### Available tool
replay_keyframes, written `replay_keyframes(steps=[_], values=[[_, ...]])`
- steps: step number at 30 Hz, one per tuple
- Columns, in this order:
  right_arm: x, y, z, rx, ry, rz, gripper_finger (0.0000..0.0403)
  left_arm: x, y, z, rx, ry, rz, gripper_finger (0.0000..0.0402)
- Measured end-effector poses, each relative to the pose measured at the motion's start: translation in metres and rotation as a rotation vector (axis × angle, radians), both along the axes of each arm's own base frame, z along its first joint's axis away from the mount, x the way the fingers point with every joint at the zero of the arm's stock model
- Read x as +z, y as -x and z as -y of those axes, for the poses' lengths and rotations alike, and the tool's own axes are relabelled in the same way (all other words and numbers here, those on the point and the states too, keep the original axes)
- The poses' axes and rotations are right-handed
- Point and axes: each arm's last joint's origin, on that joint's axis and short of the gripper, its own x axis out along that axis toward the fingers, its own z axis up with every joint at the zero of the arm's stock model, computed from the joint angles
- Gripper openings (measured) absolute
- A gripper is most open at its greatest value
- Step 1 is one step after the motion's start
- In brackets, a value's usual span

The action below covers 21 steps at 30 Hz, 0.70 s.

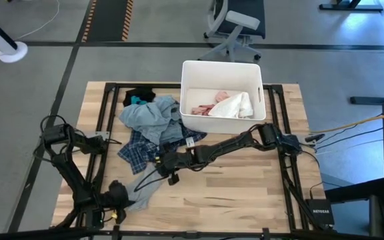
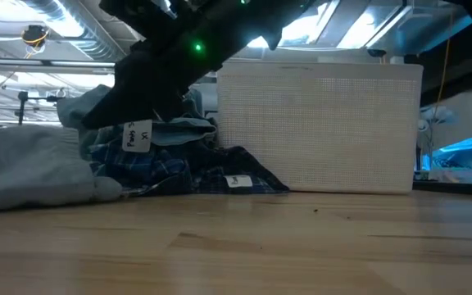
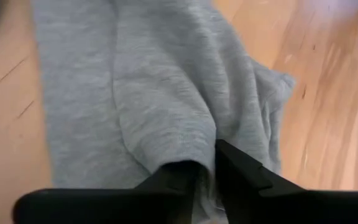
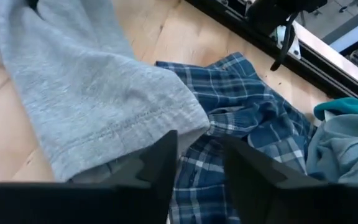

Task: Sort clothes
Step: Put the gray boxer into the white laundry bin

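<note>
A grey garment (image 1: 145, 189) lies flat on the table's near left, stretched between my two grippers. My left gripper (image 3: 205, 177) is at its near end, fingers slightly apart around a fold. My right gripper (image 4: 199, 155) stands open over the garment's hemmed far end (image 4: 135, 118), where it lies on the dark blue plaid garment (image 4: 253, 118). Behind the plaid garment lie a light blue-grey garment (image 1: 153, 115), a teal one (image 1: 137, 101) and a black one (image 1: 140, 94). Pink and white clothes (image 1: 222, 107) lie in the white bin (image 1: 191, 73). My left gripper has a raised fold at the grey garment's near end (image 3: 185, 146) between its slightly parted fingers, which slant down from the table's near left. The rest of the garment lies slack on the table. My right gripper's fingers straddle the hem corner; whether they touch it I cannot tell.
The bin stands at the far middle, right of the clothes pile (image 2: 179, 168). Bare wood (image 1: 245, 193) stretches across the table's near right. A white tag (image 2: 136, 135) hangs from the pile in the low view. Black frame rails (image 1: 109, 113) run along the table's sides.
</note>
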Motion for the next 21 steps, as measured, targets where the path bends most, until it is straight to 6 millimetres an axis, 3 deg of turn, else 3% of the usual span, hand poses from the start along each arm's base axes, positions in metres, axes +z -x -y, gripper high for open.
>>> replay_keyframes(steps=[5, 10, 16, 21], values=[[-0.002, 0.001, 0.000, 0.003, 0.009, -0.024, 0.0194, 0.002, 0.002, 0.000, 0.017, 0.026, -0.017, 0.0083], [0.000, 0.004, -0.003, 0.069, 0.032, -0.044, 0.0213, 0.010, 0.001, 0.005, -0.038, -0.003, -0.047, 0.0089], [0.002, 0.013, -0.026, 0.180, 0.059, -0.088, 0.0213, 0.015, 0.000, 0.009, -0.048, -0.005, -0.041, 0.0083], [-0.001, 0.012, -0.050, 0.235, 0.070, -0.010, 0.0214, 0.013, -0.006, 0.005, -0.029, -0.026, -0.039, 0.0094]])
